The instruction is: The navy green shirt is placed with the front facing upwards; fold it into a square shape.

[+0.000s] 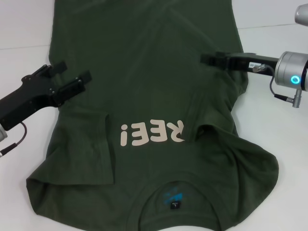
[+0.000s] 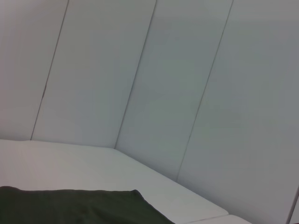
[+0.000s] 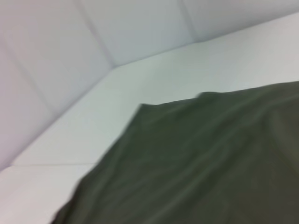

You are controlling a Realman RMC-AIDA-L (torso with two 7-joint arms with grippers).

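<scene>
The left claw point(image 1: 72, 76) reaches in from the left with its two black fingers point(image 1: 58, 67) spread apart and pointing inward, while the right claw point(image 1: 208, 58) extends from a silver wrist on the right, its dark fingers seen edge-on, held level.

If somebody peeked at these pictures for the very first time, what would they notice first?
A big navy green shirt spread over the white table, with pale block letters in the middle of its chest. A black left hand hovers with its fingers apart at one edge of the shirt. A right hand reaches in over the opposite edge.
</scene>
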